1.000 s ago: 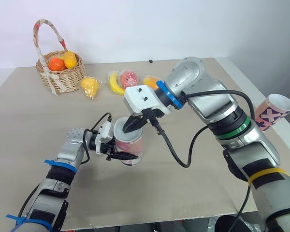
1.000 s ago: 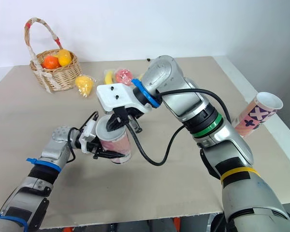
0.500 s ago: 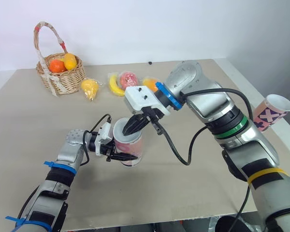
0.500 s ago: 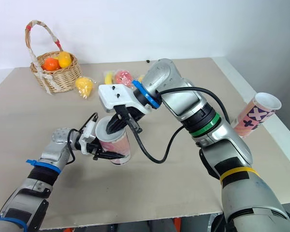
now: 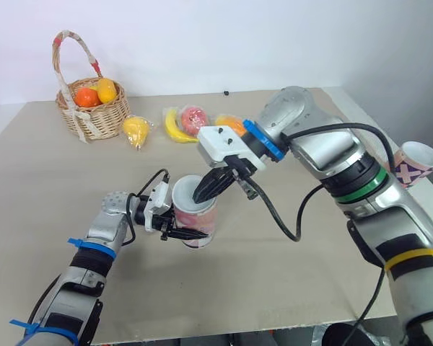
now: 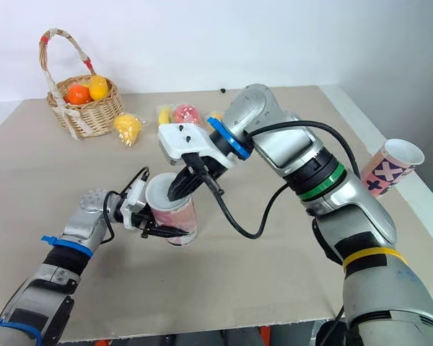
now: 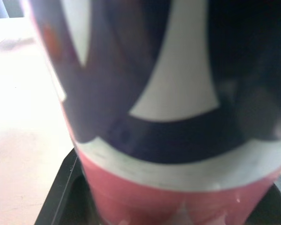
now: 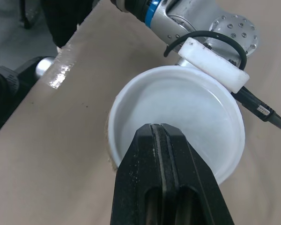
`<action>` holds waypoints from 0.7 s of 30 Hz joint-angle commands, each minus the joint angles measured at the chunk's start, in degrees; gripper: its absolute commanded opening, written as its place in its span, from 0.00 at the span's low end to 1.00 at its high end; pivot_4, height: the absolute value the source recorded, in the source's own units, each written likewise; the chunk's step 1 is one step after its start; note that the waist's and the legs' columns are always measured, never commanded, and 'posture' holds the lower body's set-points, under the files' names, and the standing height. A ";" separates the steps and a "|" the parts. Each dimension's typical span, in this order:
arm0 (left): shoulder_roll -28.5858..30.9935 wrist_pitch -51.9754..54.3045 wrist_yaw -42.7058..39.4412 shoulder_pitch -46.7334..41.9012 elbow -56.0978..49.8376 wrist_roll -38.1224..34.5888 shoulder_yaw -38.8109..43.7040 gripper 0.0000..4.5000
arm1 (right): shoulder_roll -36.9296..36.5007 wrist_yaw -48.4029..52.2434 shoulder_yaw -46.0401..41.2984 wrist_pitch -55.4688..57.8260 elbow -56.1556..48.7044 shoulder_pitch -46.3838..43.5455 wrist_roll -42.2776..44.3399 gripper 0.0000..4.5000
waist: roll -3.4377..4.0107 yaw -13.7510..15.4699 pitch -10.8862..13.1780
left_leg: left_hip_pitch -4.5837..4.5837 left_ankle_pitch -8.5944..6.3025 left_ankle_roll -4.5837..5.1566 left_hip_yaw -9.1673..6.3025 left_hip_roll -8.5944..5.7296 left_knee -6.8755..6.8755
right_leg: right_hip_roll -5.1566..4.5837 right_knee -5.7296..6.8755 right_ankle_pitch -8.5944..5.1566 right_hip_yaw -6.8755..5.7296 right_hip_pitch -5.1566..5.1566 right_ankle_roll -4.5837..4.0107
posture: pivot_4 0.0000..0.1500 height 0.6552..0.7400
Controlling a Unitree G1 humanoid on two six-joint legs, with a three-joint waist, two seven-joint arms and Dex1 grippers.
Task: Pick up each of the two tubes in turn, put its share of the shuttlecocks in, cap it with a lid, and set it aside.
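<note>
Currently your left gripper (image 5: 182, 232) is clamping the tube (image 5: 197, 216) low on its red band, near the middle of the desk (image 5: 50, 180). The tube's long axis is running close to vertical, and its open white mouth is facing up. You cannot tell whether its base is touching the desk. In the left wrist view the tube (image 7: 168, 117) is sitting between the two black fingers.

Your right gripper (image 6: 177, 193) is reaching in from the right and above. Its fingers are pressed tightly together, and their tips are pointing down at the rim of the mouth. From the right wrist view the closed tips are lying over the tube's white inside (image 8: 187, 108).

A black cable (image 5: 274, 216) from the right arm is hanging in a loop just beside the tube on its right.

The second tube (image 5: 416, 164) is leaning at the desk's right edge with its mouth tilted up and outward, well apart from both grippers. At the far side a basket (image 5: 90, 108) is holding fruit, and a banana (image 5: 175, 126) is lying among loose fruit behind the right arm.
</note>
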 commanded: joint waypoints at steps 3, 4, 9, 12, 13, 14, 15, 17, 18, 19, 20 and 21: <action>0.39 0.31 1.65 0.97 3.20 3.14 -0.80 0.52 | -1.30 2.71 -2.54 0.37 1.47 -3.52 2.14 0.01 | 0.03 -0.04 0.04 | -0.03 0.00 0.00 0.02 0.00 -0.02 | -0.01 -0.13 0.04 0.00 0.00 0.06 | 1.00 0.88; 0.38 0.30 1.62 0.97 3.24 3.14 -0.78 0.52 | -1.19 2.71 -2.96 0.57 1.83 -3.92 2.46 0.01 | 0.03 -0.03 0.05 | -0.04 0.00 0.00 0.02 0.00 -0.03 | -0.01 -0.14 0.04 0.00 0.00 0.07 | 1.00 0.88; 0.27 0.30 1.58 0.83 3.51 3.13 -0.73 0.52 | 0.23 2.71 -5.40 1.87 3.99 -5.76 3.73 0.01 | 0.06 -0.03 0.09 | -0.06 0.00 0.00 0.00 0.01 -0.03 | 0.00 -0.14 0.04 -0.01 -0.01 0.07 | 1.00 0.88; 0.21 0.26 1.63 0.70 3.76 3.18 -0.66 0.52 | 2.18 2.59 -6.65 2.83 5.32 -6.12 3.18 0.01 | 0.06 -0.03 0.09 | -0.06 0.00 0.00 0.01 0.01 -0.04 | 0.00 -0.15 0.04 -0.01 -0.01 0.07 | 1.00 0.88; 0.19 0.30 1.64 0.69 3.80 3.17 -0.64 0.52 | 2.72 2.47 -6.90 3.00 5.58 -6.12 2.90 0.01 | 0.06 -0.02 0.09 | -0.06 0.00 0.00 0.00 0.01 -0.04 | 0.00 -0.15 0.04 -0.02 0.00 0.07 | 1.00 0.88; 0.18 0.29 1.64 0.69 3.84 3.17 -0.64 0.52 | 3.22 2.29 -7.13 3.20 5.78 -6.12 2.73 0.01 | 0.06 -0.02 0.09 | -0.07 0.00 0.00 -0.01 0.01 -0.04 | 0.00 -0.15 0.05 -0.02 -0.01 0.07 | 1.00 0.88; 0.16 0.31 1.66 0.69 3.83 3.18 -0.65 0.52 | 3.72 2.04 -7.33 3.39 6.00 -6.14 2.57 0.01 | 0.06 -0.02 0.09 | -0.08 0.00 0.00 -0.01 0.01 -0.04 | 0.00 -0.15 0.05 -0.02 0.00 0.07 | 1.00 0.88; 0.15 0.36 1.68 0.69 3.79 3.19 -0.65 0.52 | 4.62 1.15 -7.36 3.30 6.53 -6.16 1.73 0.01 | 0.06 -0.01 0.09 | -0.09 0.00 0.00 -0.01 0.01 -0.03 | 0.00 -0.15 0.05 -0.02 -0.01 0.08 | 1.00 0.88; 0.14 0.40 1.69 0.71 3.77 3.18 -0.64 0.52 | 5.10 0.46 -7.10 2.96 6.88 -6.06 0.85 0.01 | 0.06 0.00 0.09 | -0.10 0.00 0.00 -0.01 0.01 -0.03 | 0.00 -0.15 0.06 -0.02 -0.01 0.08 | 1.00 0.88; 0.14 0.43 1.69 0.76 3.72 3.16 -0.63 0.52 | 5.35 -0.10 -6.67 2.31 7.07 -5.88 -0.29 0.01 | 0.06 0.00 0.09 | -0.10 0.00 0.00 -0.01 0.01 -0.03 | 0.00 -0.15 0.05 -0.02 -0.01 0.08 | 1.00 0.88; 0.16 0.45 1.69 0.81 3.67 3.14 -0.62 0.52 | 5.52 -0.62 -6.23 1.47 7.25 -5.65 -1.68 0.01 | 0.06 0.01 0.09 | -0.10 0.00 0.00 -0.01 0.00 -0.03 | 0.00 -0.15 0.06 -0.02 -0.01 0.08 | 1.00 0.88; 0.16 0.46 1.69 0.85 3.64 3.14 -0.62 0.52 | 5.60 -0.98 -5.82 0.61 7.35 -5.39 -2.95 0.01 | 0.06 0.02 0.09 | -0.11 0.00 0.00 -0.01 0.00 -0.03 | 0.00 -0.15 0.06 -0.02 -0.01 0.09 | 1.00 0.88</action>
